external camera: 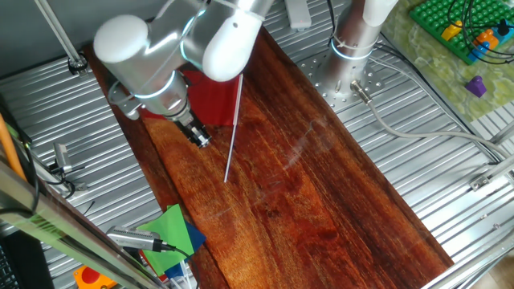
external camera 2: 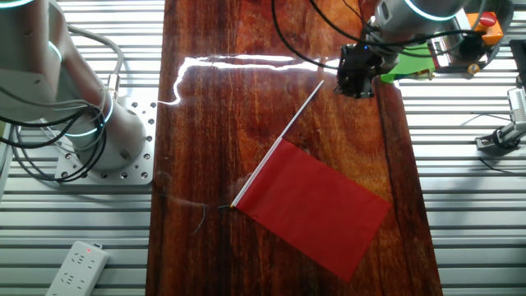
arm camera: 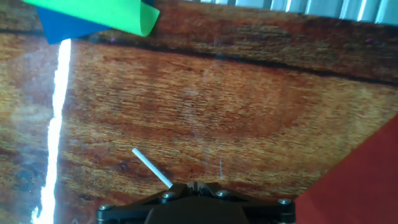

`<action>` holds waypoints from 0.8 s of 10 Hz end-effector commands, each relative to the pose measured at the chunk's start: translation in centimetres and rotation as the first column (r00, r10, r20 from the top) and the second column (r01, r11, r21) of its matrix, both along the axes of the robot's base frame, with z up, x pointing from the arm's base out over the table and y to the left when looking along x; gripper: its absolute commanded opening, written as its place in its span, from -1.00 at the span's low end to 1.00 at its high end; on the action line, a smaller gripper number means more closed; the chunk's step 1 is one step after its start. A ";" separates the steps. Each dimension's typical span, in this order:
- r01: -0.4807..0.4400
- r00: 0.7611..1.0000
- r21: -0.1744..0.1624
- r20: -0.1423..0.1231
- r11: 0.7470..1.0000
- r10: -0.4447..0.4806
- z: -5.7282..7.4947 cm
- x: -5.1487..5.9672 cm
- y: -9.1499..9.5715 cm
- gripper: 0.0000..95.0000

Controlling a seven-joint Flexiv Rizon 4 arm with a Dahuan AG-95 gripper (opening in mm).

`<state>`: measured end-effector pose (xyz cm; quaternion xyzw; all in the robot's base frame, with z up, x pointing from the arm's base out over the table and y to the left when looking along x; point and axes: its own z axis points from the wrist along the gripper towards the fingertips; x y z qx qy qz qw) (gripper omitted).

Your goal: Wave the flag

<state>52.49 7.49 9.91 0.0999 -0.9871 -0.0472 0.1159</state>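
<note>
The flag [external camera 2: 316, 201] lay flat on the wooden board [external camera 2: 205, 123], its red cloth spread out and its white stick [external camera 2: 292, 123] running diagonally. The gripper [external camera 2: 357, 80] hung above the board, close beside the stick's free end. Its jaws were closed. Green and blue sheets [arm camera: 99, 15] lay at the board's edge.
</note>
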 end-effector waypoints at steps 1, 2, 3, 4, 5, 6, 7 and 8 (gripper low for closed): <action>-0.001 1.000 0.002 0.005 1.000 0.001 -0.3 -0.9 -0.2 -1.00; -0.001 1.000 0.004 -0.001 1.000 0.001 -0.5 -1.2 -0.2 -1.00; 0.002 1.000 0.006 -0.008 1.000 -0.002 -0.7 -1.4 -0.2 -1.00; 0.005 1.000 0.007 -0.014 1.000 -0.005 -0.9 -1.7 -0.2 -1.00; 0.008 1.000 0.007 -0.020 1.000 -0.008 -1.2 -2.0 0.0 -1.00; 0.009 1.000 0.006 -0.025 1.000 -0.008 -1.4 -2.2 0.0 -1.00; 0.001 0.999 0.010 -0.039 1.000 0.000 -1.7 -2.3 0.1 -1.00; -0.003 0.999 0.015 -0.045 1.000 0.003 -1.9 -2.5 0.1 -1.00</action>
